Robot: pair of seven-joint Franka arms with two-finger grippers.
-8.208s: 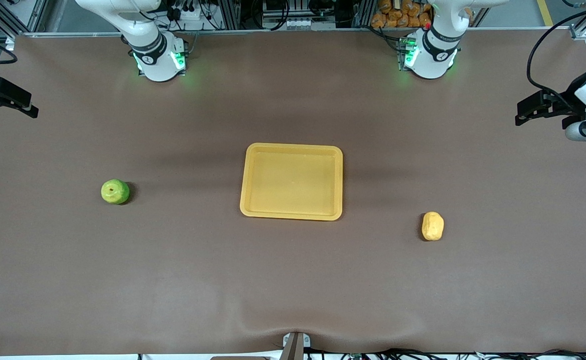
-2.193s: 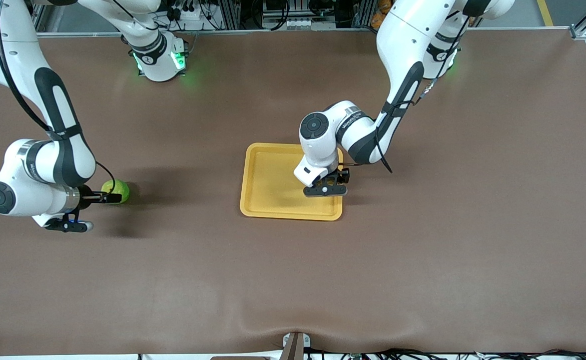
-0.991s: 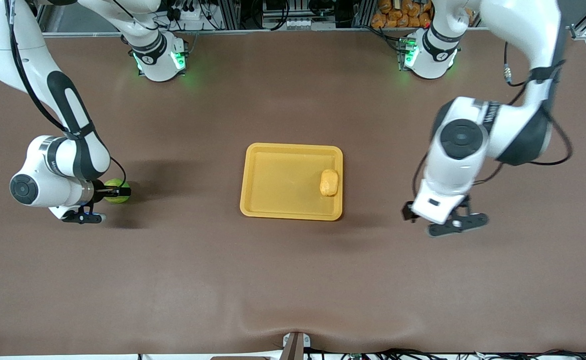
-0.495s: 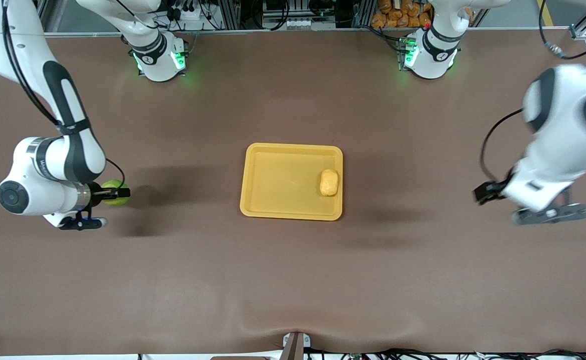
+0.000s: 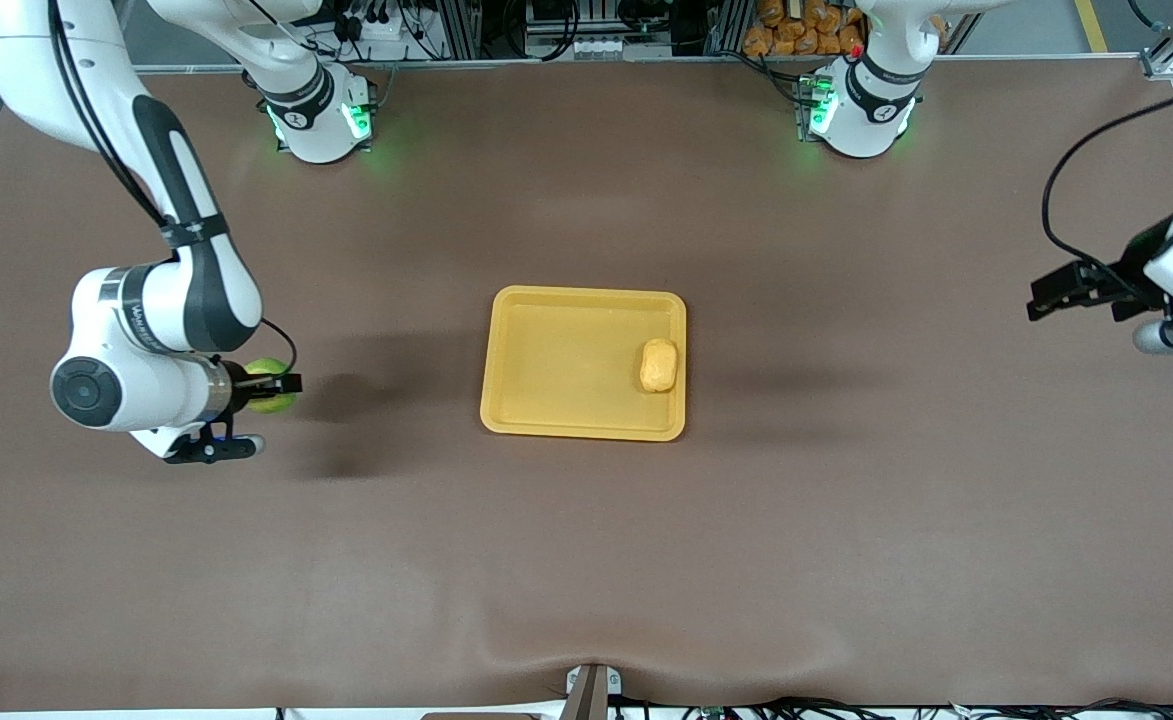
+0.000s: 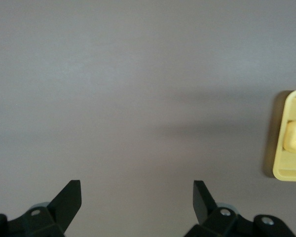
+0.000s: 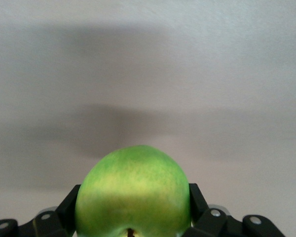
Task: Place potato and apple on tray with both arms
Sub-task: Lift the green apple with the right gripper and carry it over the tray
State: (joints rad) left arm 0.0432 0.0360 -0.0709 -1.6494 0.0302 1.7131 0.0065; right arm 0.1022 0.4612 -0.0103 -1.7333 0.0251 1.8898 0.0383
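Right hand (image 5: 264,385) clamps the smooth round apple (image 5: 268,382); left hand (image 6: 136,200) spread wide, empty

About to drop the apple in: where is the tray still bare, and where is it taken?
The tray is bare except by its rim toward the left arm's end, where the potato lies. The right gripper holds the apple; the left gripper waits, open.

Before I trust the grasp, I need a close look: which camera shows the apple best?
The right wrist view: the apple fills the space between the right gripper fingers, which are shut on it. The front view shows only a green sliver at that gripper. The left wrist view does not show it.
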